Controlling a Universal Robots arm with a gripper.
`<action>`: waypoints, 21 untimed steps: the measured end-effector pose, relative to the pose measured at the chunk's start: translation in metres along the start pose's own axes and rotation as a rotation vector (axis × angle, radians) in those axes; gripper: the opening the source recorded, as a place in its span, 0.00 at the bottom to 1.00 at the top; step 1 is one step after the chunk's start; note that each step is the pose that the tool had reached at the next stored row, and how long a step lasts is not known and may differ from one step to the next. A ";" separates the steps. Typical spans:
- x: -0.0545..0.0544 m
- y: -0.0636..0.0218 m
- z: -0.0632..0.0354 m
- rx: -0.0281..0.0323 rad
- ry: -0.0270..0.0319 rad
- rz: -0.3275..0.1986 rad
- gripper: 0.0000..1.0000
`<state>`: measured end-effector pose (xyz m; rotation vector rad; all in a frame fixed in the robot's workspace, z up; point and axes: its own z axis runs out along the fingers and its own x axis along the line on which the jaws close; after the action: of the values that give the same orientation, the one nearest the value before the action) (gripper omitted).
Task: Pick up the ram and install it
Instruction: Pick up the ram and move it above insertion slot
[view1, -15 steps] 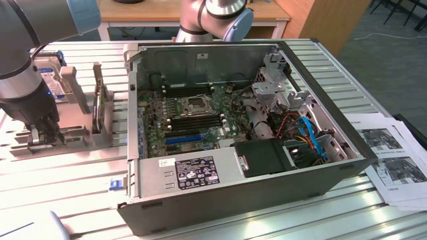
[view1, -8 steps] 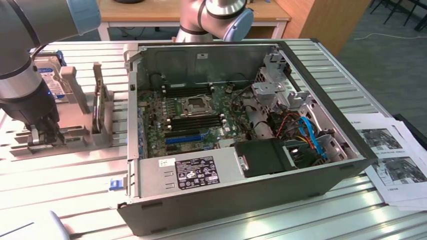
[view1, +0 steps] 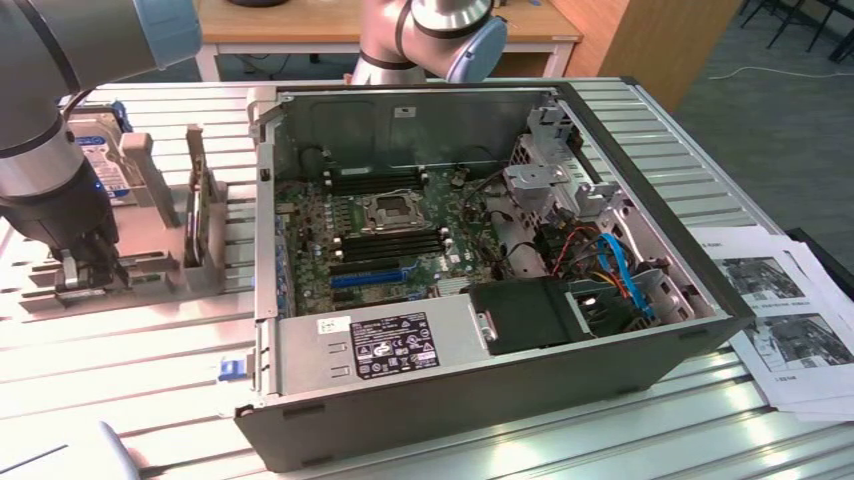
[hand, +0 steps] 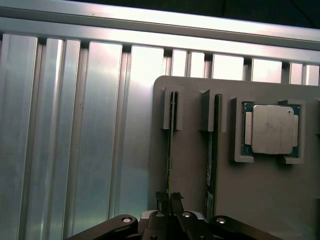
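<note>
Two thin green rams stand on edge in slots of a grey holder (hand: 192, 165). In the wrist view my gripper (hand: 168, 196) has its two dark fingers pressed together on the middle of one ram (hand: 170, 145). The other ram (hand: 211, 150) stands alongside it, untouched. In the exterior view my gripper (view1: 83, 272) is down on the holder (view1: 147, 285) at the exterior view's left, beside the open computer case (view1: 494, 250). The motherboard (view1: 387, 235) lies inside the case with its dark memory slots showing.
A silver processor (hand: 272, 129) sits in a pocket of the holder next to the rams. A hard drive with a blue label (view1: 100, 160) stands behind the arm. Printed papers (view1: 787, 320) lie at the exterior view's right. The table (hand: 75, 150) is ribbed aluminium.
</note>
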<state>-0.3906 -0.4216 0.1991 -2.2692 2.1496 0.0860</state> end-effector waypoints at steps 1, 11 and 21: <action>0.000 0.0000 -0.0002 -0.0002 0.0000 0.000 0.12; 0.000 -0.0002 -0.0035 -0.0023 -0.0001 0.000 0.12; 0.000 -0.0004 -0.0057 -0.0036 -0.0002 0.000 0.12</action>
<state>-0.3901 -0.4216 0.2048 -2.2708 2.1514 0.0902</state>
